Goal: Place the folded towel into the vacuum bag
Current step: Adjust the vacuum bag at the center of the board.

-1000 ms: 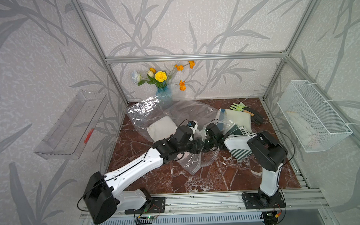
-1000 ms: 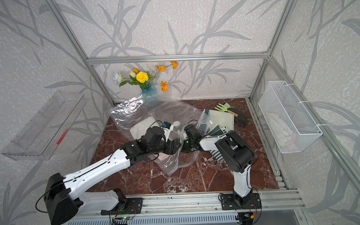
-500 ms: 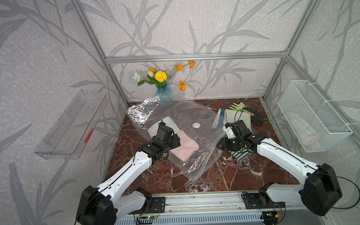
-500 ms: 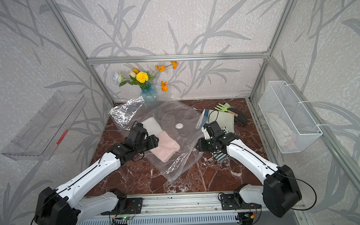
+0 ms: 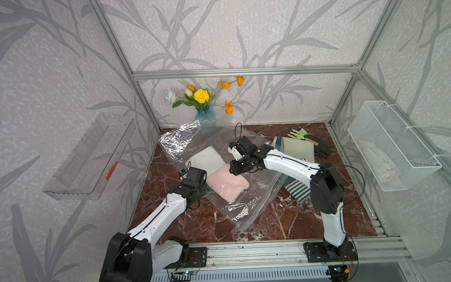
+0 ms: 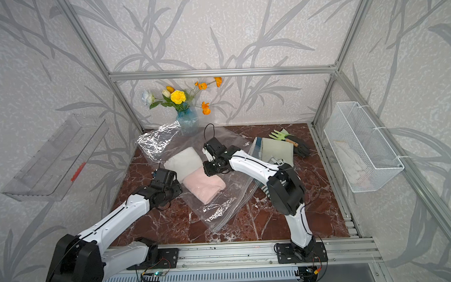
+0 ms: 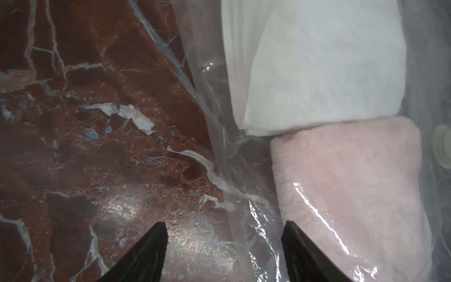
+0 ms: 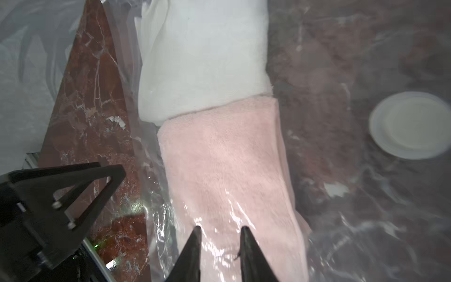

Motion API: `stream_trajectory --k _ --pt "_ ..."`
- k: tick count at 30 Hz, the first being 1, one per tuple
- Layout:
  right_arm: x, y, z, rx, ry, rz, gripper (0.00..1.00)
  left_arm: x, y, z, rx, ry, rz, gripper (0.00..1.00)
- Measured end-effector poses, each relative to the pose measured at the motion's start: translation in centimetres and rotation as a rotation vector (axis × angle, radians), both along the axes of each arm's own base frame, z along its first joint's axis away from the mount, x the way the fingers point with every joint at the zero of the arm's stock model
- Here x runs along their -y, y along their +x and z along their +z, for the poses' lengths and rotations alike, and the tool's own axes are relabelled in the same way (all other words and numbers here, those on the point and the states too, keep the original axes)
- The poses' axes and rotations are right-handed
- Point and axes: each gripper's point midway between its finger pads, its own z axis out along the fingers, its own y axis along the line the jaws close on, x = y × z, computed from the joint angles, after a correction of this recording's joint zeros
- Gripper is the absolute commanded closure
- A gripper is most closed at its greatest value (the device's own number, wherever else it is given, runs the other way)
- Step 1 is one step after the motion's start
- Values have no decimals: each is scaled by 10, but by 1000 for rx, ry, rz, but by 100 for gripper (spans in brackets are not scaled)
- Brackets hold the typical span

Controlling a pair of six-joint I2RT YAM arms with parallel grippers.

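As seen in both top views, nearest: vacuum bag flat on marble table, clear, crinkled. L gripper at bag's edge, jaws wide, nothing held. Next: pink folded towel inside bag, under film. R gripper over it, jaws narrow, small gap; contact w/ film unclear. Behind: white towel touching pink, also under film. Valve cap beside towels.

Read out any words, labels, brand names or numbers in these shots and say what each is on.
None can be read.
The vacuum bag, its white valve cap, the pink towel and the white towel show no print.
The red mark on the clear wall shelf is too small to tell if it is writing.
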Motion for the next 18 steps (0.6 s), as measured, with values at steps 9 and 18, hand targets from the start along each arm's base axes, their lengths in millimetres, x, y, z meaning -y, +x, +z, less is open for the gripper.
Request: stream_trajectory --k 9,18 --pt "-15 -15 -63 -157 32 -1 52 -2 25 -31 -21 -46 36 22" --pt "-35 -72 -64 -255 158 -21 54 19 77 -36 -21 -97 -36 23"
